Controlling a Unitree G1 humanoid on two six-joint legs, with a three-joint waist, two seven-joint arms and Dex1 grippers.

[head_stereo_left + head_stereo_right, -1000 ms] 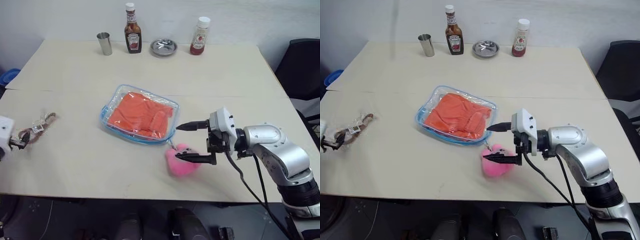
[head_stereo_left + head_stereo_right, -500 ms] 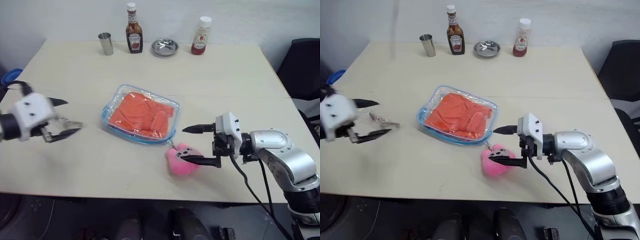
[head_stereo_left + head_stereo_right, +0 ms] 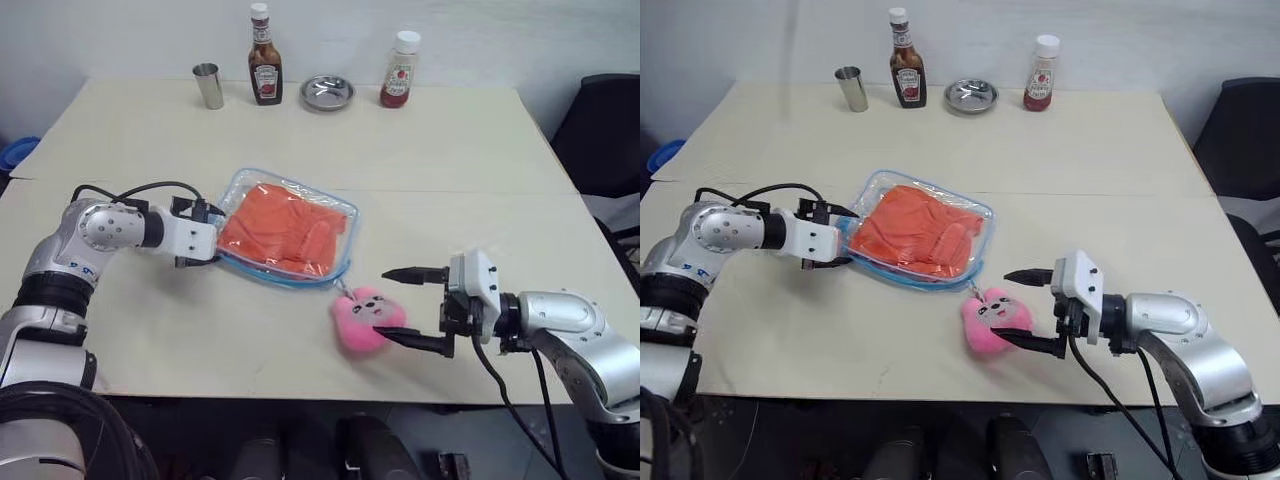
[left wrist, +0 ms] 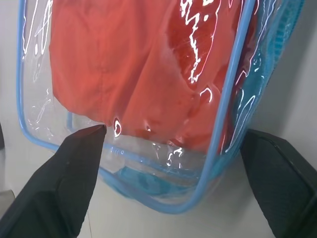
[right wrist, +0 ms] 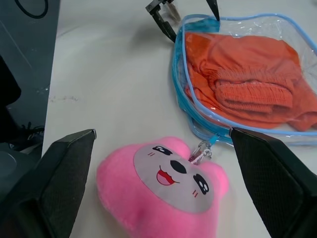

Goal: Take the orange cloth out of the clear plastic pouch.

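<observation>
My left tool [image 3: 214, 238] gapes wide at the clear plastic pouch's [image 3: 232, 193] left end; the orange cloth [image 3: 281, 229] lies inside it on the desk [image 3: 450, 160]. My right tool [image 3: 412, 308] is spread beside the pink plush charm [image 3: 366, 318].

The cloth [image 3: 283, 228] lies inside the pouch [image 3: 232, 191] mid-bench [image 3: 450, 160]; left tool [image 3: 208, 235] at its left edge, plush charm [image 3: 365, 318] right-front.

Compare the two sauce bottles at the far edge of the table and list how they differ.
The left sauce bottle is dark brown; the right sauce bottle is red. The left one is taller with a narrow neck, while the right one is shorter and squatter. The left one stands beside a metal cup, the right one beside a small metal dish. Both stand upright with white caps.
</observation>
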